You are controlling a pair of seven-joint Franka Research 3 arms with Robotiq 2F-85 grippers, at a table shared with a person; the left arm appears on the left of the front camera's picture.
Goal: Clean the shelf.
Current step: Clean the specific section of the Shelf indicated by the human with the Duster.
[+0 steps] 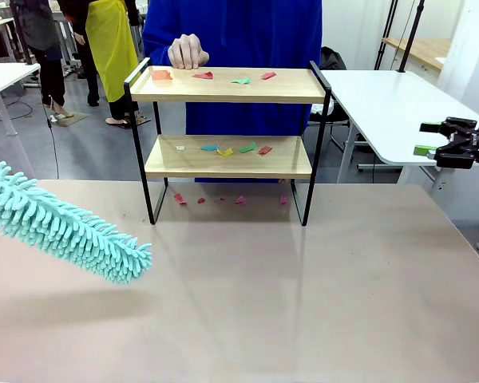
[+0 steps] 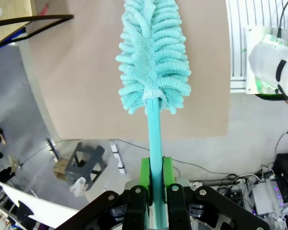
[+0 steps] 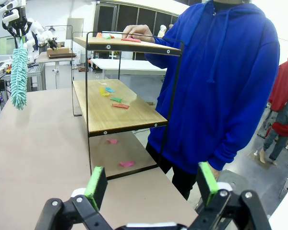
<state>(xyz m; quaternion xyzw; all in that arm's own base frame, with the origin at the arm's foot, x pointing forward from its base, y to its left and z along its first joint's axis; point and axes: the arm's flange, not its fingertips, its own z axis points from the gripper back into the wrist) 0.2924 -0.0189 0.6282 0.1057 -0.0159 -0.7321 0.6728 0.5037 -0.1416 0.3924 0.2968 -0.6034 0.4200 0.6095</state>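
One shelf [image 1: 223, 96] stands at the far middle of the worktop [image 1: 303, 303], two wooden boards in a black frame. Coloured scraps [image 1: 241, 80] lie four on the top board, five on the lower (one tiny and pale), and about five on the worktop beneath; the smallest are hard to count. A person's hand [image 1: 188, 52] rests on the top board; the person, in a blue hoodie, is cut off above the chest. The left end effector [image 2: 153, 167] is clamped on one teal duster [image 1: 64, 227], whose handle runs off the front view's left edge. The right end effector [image 1: 427, 138] is spread wide and empty, near the worktop's far right corner. The worktop is tan and matte, with white tables [image 1: 383, 104] and grey floor [image 1: 88, 152] around
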